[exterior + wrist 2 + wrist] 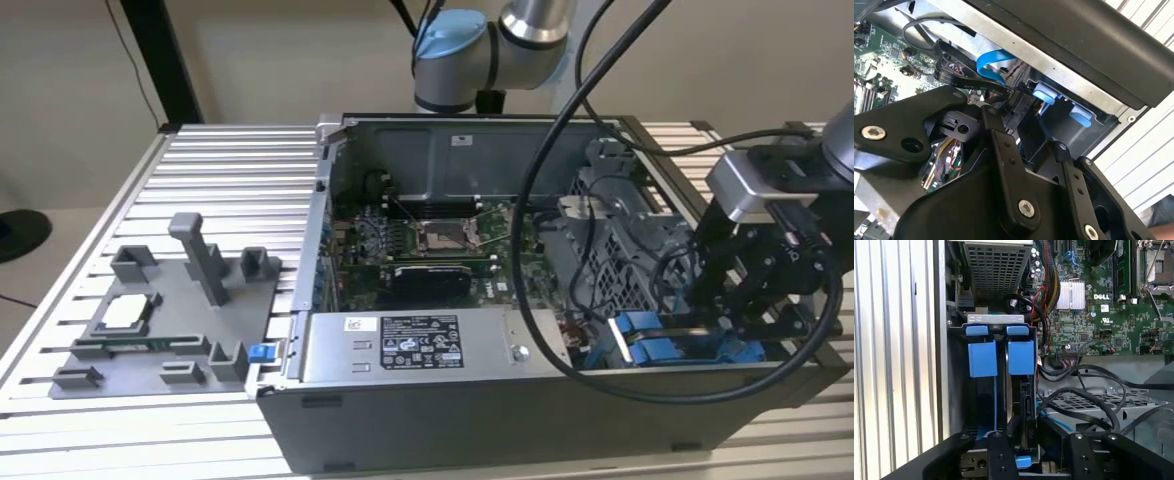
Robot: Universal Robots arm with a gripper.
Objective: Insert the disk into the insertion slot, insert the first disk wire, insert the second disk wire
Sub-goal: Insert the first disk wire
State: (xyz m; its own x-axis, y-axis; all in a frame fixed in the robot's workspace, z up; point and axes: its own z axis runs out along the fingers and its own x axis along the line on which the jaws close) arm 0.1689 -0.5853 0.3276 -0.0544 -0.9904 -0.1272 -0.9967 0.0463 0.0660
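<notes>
My gripper (761, 318) hangs over the insertion slot (657, 345), the grey bay with blue tabs at the case's corner on the exterior view's right. In the first wrist view the slot (999, 319) has two blue tabs, and a dark slab, apparently the disk (1026, 402), stands on edge under one of them. My gripper (1035, 437) is open, with its fingers on either side of that edge and clear of it. In the second wrist view a black wire connector (1016, 107) on a flat black cable sits just beyond my gripper (1024, 129). A blue flat wire (991, 62) curves behind it.
The grey power-supply box (400, 345) with a sticker lies along the case's near wall. The motherboard (427, 240) fills the case floor. Loops of black cable (1089, 400) run beside the bay. A grey fixture (160, 320) stands on the slatted table at the exterior view's left.
</notes>
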